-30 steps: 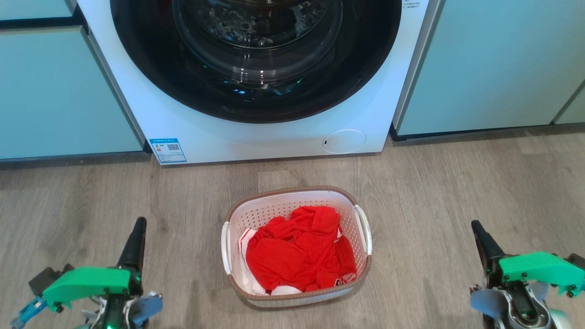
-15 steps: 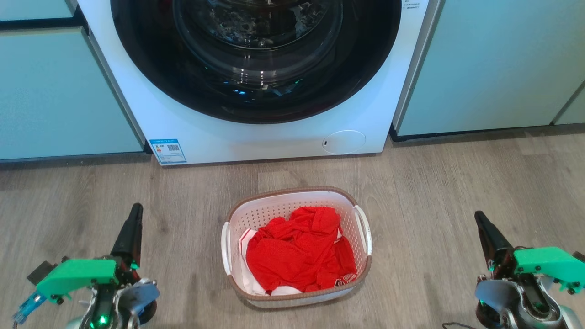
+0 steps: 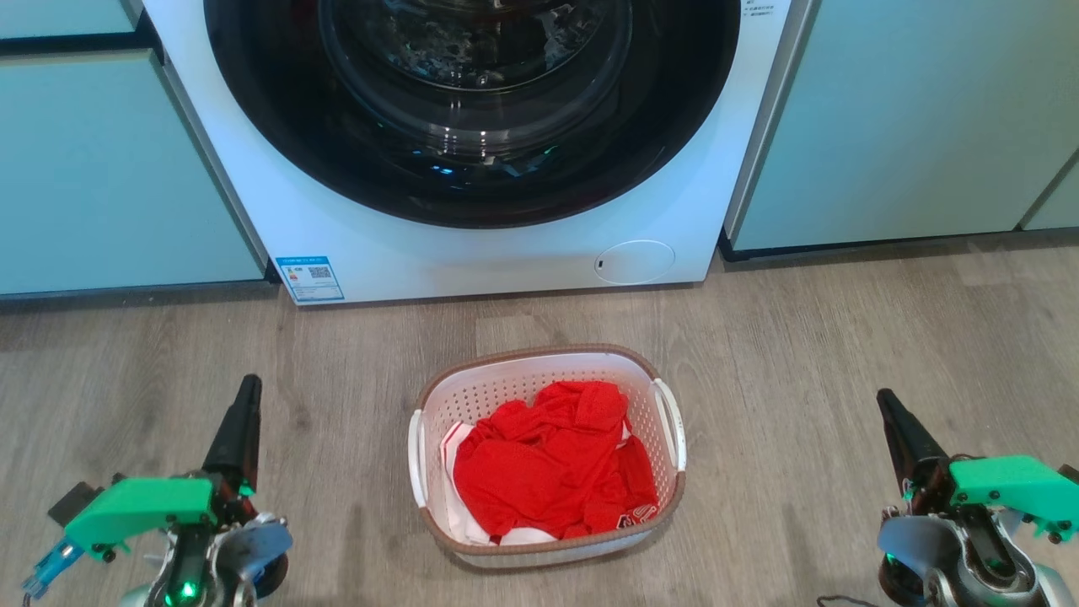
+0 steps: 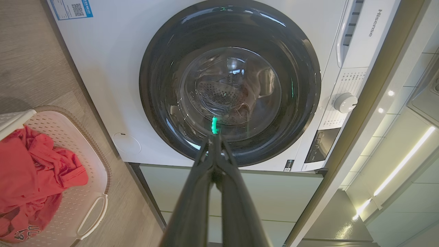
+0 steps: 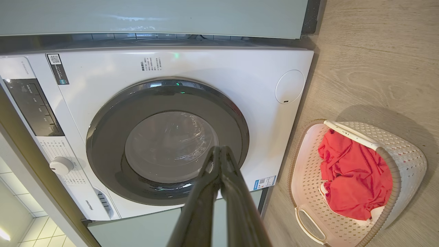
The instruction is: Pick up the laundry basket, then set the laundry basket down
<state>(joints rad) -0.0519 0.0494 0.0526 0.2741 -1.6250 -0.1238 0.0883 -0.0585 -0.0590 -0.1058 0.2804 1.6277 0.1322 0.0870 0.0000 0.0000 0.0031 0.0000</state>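
Both arms sit low and wide in the head view. Our left gripper (image 3: pixel 249 389) is at lower left and our right gripper (image 3: pixel 885 403) at lower right. Each has its dark fingers aimed up-frame toward the washing machine (image 3: pixel 472 257) and leaning slightly inward. A green housing (image 3: pixel 139 506) sits behind each finger pair.

Jaws are pressed together on both sides, with nothing pinched. In the left wrist view the left gripper (image 4: pixel 214 138) has its tips touching. The right wrist view shows the same for the right gripper (image 5: pixel 219 150).

The head view gives us both grippers and the basket in one frame, with the washer cropped through the door. The wrist views add the washer's upper front: the control knob (image 4: pixel 345 102), the dark display panel (image 5: pixel 34 106) and the Hisense badge. Both finger pairs line up on the door glass (image 4: pixel 229 92).

The laundry basket (image 3: pixel 539 352) stands upright on the wood floor (image 3: pixel 843 337), just in front of the washer. It sits between our two grippers and well apart from both. A red garment (image 3: pixel 548 464) is heaped inside over some white cloth (image 3: pixel 455 438).

The basket's left handle (image 3: pixel 416 455) faces our left gripper and its right handle (image 3: pixel 673 421) faces our right. In the left wrist view the basket sits at the lower left edge, off to the side of the fingers. In the right wrist view it sits at lower right, also clear of the fingers.
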